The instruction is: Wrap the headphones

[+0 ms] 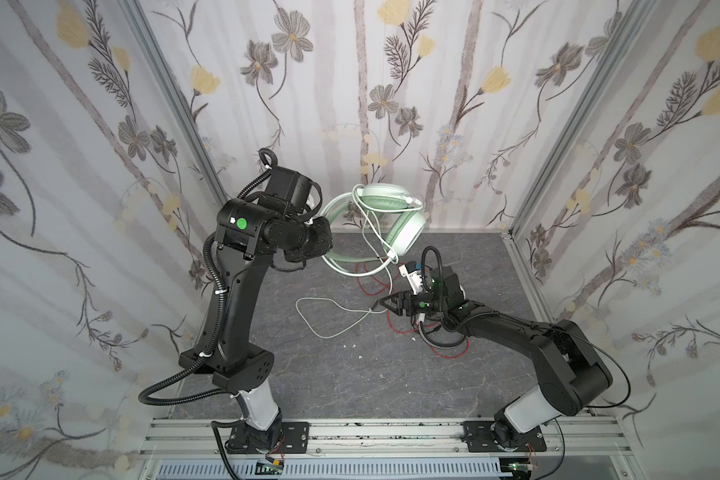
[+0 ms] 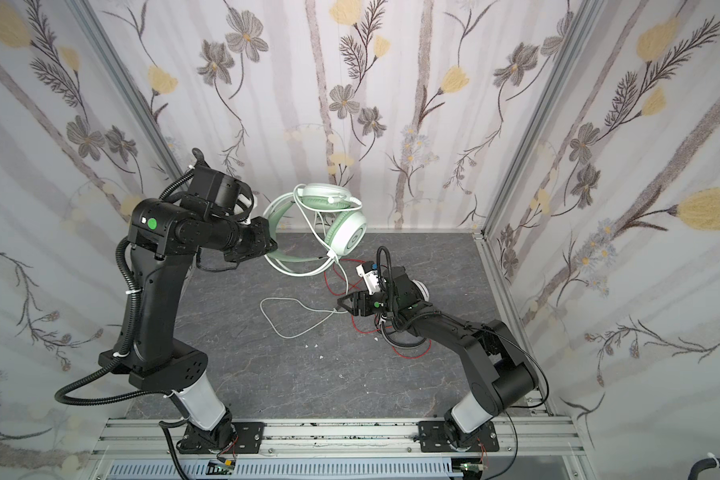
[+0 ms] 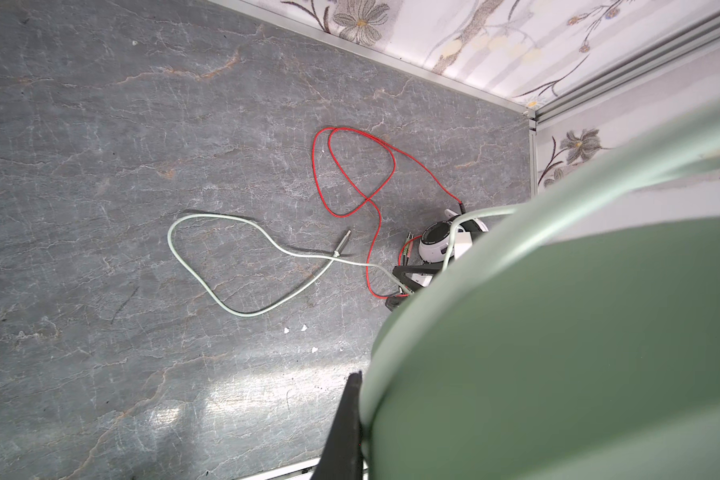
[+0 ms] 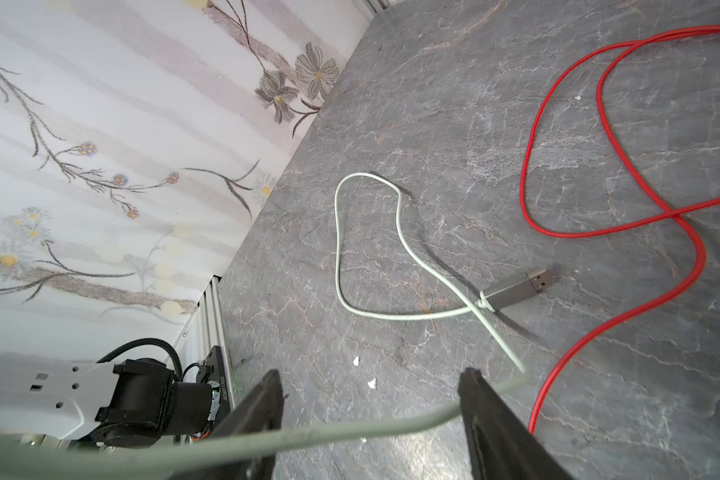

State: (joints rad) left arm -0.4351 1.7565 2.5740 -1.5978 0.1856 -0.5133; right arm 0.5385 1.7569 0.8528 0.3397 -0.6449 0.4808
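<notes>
The mint headphones (image 1: 408,232) are held clear of the desk (image 1: 308,386) at the far centre, the headband being clamped in the closed left tool (image 1: 326,248). The right tool (image 4: 371,382) stands wide; the green cable (image 1: 329,328) passes between its jaws but is not gripped.

Hazards: the slack cable may slide out before closure. Where it crosses the red cable (image 3: 350,166) of the white-and-black headset (image 3: 433,243), a pull may drag both – a tangle would result. Turns draped loosely over the cups may be shed if the headset swings on its thin band.

The headset's long axis runs roughly left to right (band left, cups right). The USB plug (image 4: 516,289) lies flat on the desk, pointing roughly toward the far side.
</notes>
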